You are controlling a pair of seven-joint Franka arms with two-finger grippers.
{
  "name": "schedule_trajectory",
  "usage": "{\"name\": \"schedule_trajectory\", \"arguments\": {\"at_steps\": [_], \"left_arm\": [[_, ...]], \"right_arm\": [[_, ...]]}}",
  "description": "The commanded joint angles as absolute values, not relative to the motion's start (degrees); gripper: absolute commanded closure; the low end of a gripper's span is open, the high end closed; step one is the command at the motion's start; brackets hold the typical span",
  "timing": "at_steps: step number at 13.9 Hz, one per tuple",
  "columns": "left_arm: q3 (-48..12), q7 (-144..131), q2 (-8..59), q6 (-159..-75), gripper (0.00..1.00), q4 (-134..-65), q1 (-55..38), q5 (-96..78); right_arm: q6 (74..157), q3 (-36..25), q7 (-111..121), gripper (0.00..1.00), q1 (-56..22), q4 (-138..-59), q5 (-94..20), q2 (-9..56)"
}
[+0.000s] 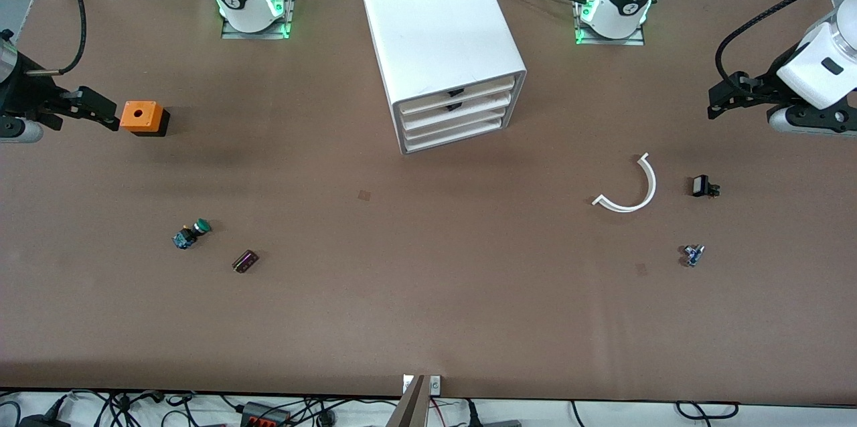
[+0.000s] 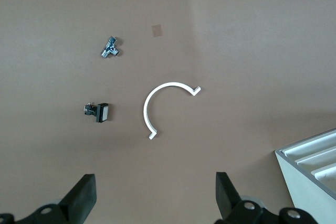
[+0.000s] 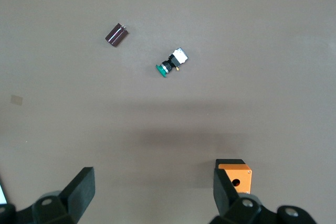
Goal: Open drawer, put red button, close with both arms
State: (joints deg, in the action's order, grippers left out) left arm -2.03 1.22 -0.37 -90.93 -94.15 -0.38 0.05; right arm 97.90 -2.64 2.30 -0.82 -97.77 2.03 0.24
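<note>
I found no red button in any view (only a green button [image 1: 193,233]). The drawers [image 1: 462,109] sat shut, so it could be inside or missing. The left gripper [image 1: 718,100] and right gripper [image 1: 100,109] hung wide open and empty over their table ends.

My drawer unit [image 1: 445,45] stands mid-table; curved strip [image 1: 629,187] toward my left arm's end, box [image 1: 142,117] toward my right's.

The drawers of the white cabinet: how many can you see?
3 drawers, stacked in the white cabinet: top, middle, bottom. All are closed.
</note>
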Motion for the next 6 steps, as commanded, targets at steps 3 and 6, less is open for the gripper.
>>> {"name": "schedule_trajectory", "arguments": {"at_steps": [3,6], "left_arm": [[-2.02,2.11,-0.26,-90.0,0.0,-93.34,-0.44,-0.26],[-2.02,2.11,-0.18,-89.91,0.0,-92.82,-0.44,-0.35]], "right_arm": [[96.94,-1.93,1.67,0.0,-0.26,-97.29,2.2,-0.09],[97.03,-2.02,1.93,0.0,-0.09,-97.29,2.2,-0.09]]}}
